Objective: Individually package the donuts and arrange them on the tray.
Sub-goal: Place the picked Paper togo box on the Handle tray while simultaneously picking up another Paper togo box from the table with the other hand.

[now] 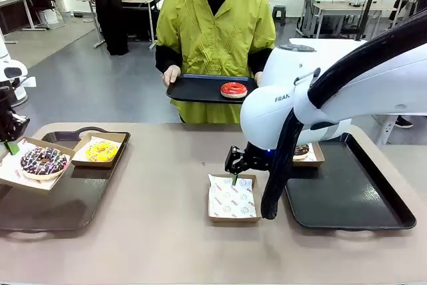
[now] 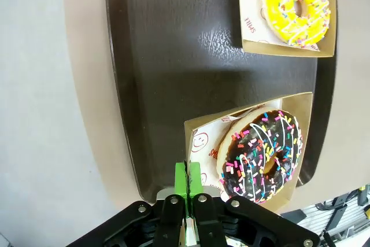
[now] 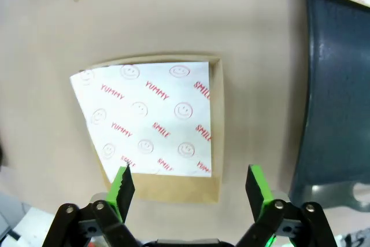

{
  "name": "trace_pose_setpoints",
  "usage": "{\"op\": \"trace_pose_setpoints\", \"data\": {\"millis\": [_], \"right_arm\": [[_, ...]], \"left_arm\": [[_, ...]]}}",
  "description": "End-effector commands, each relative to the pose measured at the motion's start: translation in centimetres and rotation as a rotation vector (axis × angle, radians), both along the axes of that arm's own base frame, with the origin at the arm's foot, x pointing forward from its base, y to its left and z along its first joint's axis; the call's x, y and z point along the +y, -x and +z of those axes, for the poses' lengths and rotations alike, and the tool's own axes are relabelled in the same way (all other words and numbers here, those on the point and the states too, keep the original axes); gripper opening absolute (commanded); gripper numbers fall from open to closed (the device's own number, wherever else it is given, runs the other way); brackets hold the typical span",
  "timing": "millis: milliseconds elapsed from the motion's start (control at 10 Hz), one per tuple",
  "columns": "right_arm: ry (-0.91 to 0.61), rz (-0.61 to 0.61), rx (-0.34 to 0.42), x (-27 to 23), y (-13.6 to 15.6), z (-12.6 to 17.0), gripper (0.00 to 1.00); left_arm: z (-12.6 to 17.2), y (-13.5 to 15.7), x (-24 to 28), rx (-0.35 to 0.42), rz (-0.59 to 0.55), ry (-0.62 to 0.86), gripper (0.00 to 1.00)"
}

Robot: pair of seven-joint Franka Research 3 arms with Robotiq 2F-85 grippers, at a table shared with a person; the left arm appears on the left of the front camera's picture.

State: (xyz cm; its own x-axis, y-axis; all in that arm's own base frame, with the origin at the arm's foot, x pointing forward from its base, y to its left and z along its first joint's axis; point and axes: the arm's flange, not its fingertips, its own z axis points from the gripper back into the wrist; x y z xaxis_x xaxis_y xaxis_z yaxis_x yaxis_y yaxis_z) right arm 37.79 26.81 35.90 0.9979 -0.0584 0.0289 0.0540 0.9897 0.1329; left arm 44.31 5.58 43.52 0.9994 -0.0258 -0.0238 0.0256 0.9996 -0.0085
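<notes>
A: Right gripper point(image 3: 189, 180) fingers apart, above the empty paper-lined box point(image 3: 162, 186). Left gripper point(image 2: 188, 180) pads pressed together at the rim of the sprinkle donut point(image 2: 263, 154) carton point(image 2: 202, 137); can't tell if it's pinched.
B: Red donut point(image 1: 233, 89)?
A: On the person's hand-held tray point(image 1: 193, 88). Risk: the tray wobbles and the pads gouge the icing or miss.
</notes>
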Motion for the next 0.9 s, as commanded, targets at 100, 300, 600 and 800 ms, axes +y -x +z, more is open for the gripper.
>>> {"op": "trace_pose_setpoints", "data": {"millis": [100, 300, 600, 800], "right_arm": [[0.022, 0.005, 0.007, -0.4, -1.1, -3.0, 1.00], [0.024, 0.014, 0.015, -0.6, -1.3, -3.8, 1.00], [0.027, 0.018, 0.036, -0.8, -1.5, -4.5, 1.00], [0.029, 0.020, 0.033, -0.8, -1.6, -4.4, 1.00]], "left_arm": [[-1.3, -0.1, 0.4, 0.002, -0.027, 0.008, 0.01], [-2.0, -0.2, 0.2, 0.017, -0.028, 0.004, 0.01], [-3.3, -0.3, 0.0, 0.039, -0.027, -0.009, 0.01], [-4.1, 0.1, 0.2, 0.031, -0.013, -0.001, 0.01]]}}
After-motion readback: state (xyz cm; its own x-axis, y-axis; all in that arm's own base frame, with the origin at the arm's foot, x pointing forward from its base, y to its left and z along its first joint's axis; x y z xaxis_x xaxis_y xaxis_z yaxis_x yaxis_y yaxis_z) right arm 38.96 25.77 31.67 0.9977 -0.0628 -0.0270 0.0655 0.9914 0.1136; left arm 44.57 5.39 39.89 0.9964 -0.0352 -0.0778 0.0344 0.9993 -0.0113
